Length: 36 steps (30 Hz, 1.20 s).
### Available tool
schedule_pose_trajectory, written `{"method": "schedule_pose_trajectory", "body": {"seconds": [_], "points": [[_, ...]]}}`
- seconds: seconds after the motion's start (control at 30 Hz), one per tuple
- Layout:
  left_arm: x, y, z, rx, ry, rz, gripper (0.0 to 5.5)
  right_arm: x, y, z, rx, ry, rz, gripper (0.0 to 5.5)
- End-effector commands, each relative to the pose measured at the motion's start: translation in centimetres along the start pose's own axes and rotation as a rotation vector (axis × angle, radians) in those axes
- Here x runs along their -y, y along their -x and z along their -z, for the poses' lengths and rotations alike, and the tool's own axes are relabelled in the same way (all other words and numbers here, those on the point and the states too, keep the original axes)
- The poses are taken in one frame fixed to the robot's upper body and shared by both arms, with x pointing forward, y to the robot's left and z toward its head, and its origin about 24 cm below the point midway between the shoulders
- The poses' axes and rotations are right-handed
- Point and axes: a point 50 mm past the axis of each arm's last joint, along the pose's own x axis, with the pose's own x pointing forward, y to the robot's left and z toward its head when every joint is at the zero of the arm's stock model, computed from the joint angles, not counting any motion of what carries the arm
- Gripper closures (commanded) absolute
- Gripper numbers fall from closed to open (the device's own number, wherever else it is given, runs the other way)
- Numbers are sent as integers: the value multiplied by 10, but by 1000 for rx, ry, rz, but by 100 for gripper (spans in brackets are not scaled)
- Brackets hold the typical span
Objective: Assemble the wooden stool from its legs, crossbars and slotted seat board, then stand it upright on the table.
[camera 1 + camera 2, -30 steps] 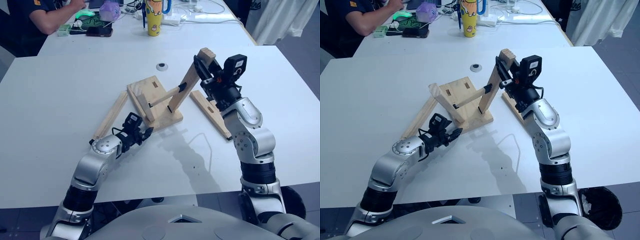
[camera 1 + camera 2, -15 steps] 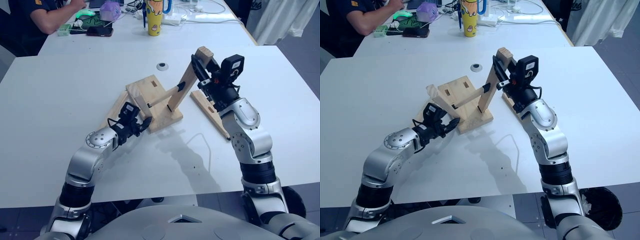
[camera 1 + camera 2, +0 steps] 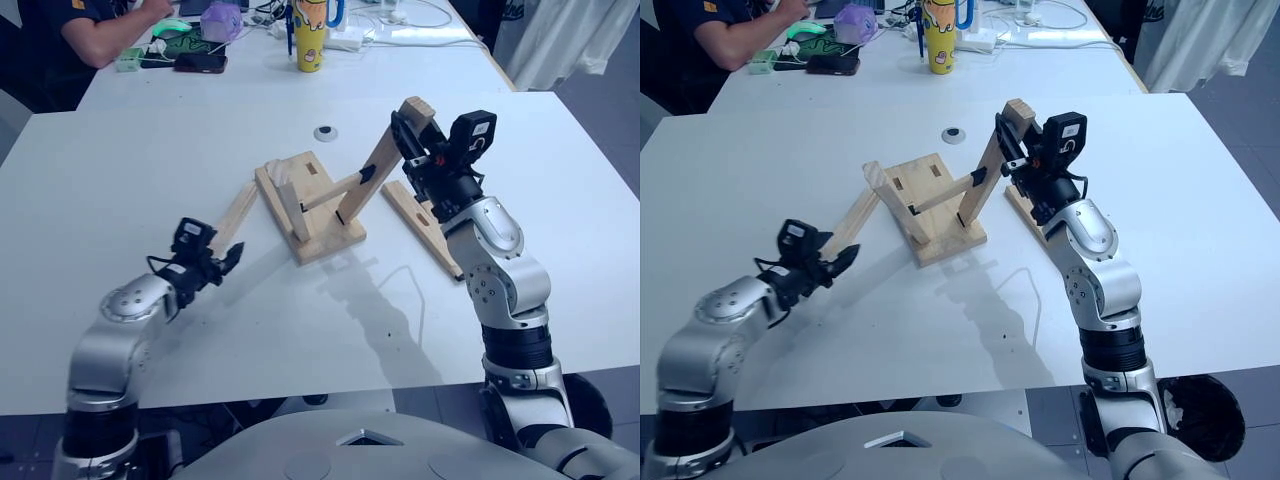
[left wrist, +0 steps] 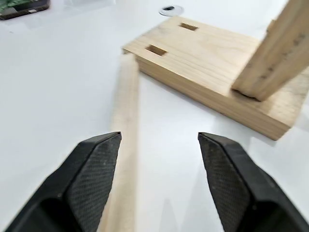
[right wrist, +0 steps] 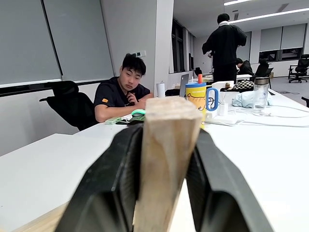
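Note:
The slotted seat board (image 3: 322, 228) lies flat mid-table with a short leg (image 3: 291, 207) standing in it. A crossbar (image 3: 330, 192) joins that leg to a slanted leg (image 3: 380, 162). My right gripper (image 3: 412, 138) is shut on the slanted leg's top end, and the leg (image 5: 163, 159) sits squeezed between its fingers in the right wrist view. A loose leg (image 3: 233, 214) lies left of the board. My left gripper (image 3: 228, 258) hovers open just past that leg's near end, with the loose leg (image 4: 124, 116) and the board (image 4: 207, 53) ahead of it. Another wooden piece (image 3: 421, 228) lies under my right arm.
A round cable grommet (image 3: 323, 132) sits behind the board. On the far table stand a yellow cup (image 3: 309, 36), a phone (image 3: 199, 62) and desk clutter, with a seated person at the far left. Open tabletop stretches to the left and in front of the board.
My left gripper has drawn back from the seat board's near corner, leftward and toward me, to the loose leg's near end. The right gripper keeps its hold with barely any movement.

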Motion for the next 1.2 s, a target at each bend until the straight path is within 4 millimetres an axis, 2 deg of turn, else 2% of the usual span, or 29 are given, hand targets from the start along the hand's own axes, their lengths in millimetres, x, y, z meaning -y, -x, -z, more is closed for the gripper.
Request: {"method": "schedule_pose_trajectory", "body": {"seconds": [0.03,0.2,0.4,0.53,0.73,0.87,1.1,1.2], "points": [[-8,26,-21,129,-92,128,255,17,33,70,-408,-30,126,434],[-27,29,-29,168,-203,145,306,19,34,70,-402,-40,130,434],[-15,22,-29,217,-204,231,406,19,32,69,-398,-53,116,434],[-14,23,-26,227,-197,255,464,20,31,69,-401,-59,104,434],[-10,18,-37,273,-210,307,547,18,31,69,-405,-64,82,434],[3,3,-54,334,-218,378,550,15,30,68,-406,-57,64,434],[60,-23,-93,490,-197,587,550,1,29,70,-421,-29,-4,434],[57,-29,-94,493,-178,539,550,-2,29,71,-425,-23,-24,434]]}}
